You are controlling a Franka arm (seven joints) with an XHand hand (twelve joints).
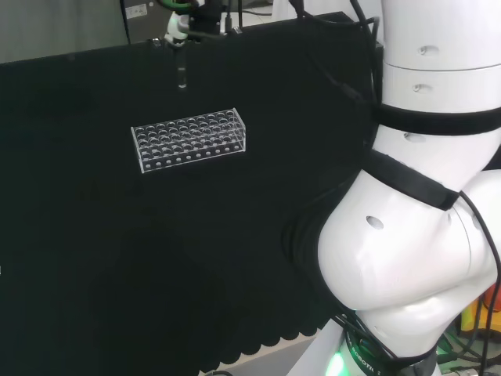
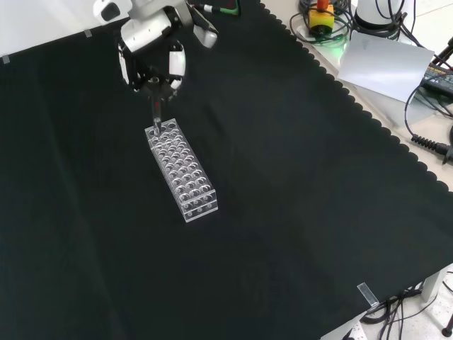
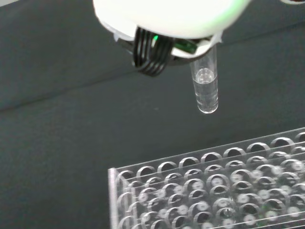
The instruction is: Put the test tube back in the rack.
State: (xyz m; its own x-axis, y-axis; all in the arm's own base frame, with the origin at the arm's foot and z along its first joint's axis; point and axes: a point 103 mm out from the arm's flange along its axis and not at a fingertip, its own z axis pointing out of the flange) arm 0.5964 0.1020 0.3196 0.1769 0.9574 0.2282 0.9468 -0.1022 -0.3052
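Near edge of the counter (image 2: 297, 234) is seen bare in the front view, black cloth only. Mid-cloth, a clear rack (image 2: 181, 170) is laid lengthwise, running away from the front camera; all wells that can be made out look vacant, though the clear plastic makes that hard to confirm.

At the rack's far end, the test tube (image 2: 156, 115) is held upright by the hand (image 2: 152, 60), its round bottom still well above the height of the wells. In the wrist view the tube (image 3: 205, 88) is seen hanging clear of the rack (image 3: 209, 191), bottom not yet in any well, apparently short of the rack's edge rather than over a hole. A little clear liquid appears to be held in the tube's lower part.

Hand state: fingers are curled down and pinched on the tube's upper part, as shown in the front view. In the head view the hand (image 1: 178, 27) is seen at the far side of the cloth, with the tube (image 1: 182, 77) hanging below it, beyond the rack (image 1: 190, 138).

Progress is judged as late-stage: tube is grasped, lifted, carried to the rack. Left to be done: tube to be lined up over a well, lowered in, released, hand withdrawn. Alignment is judged the risky part, since the rim could be struck by the tube's tip.
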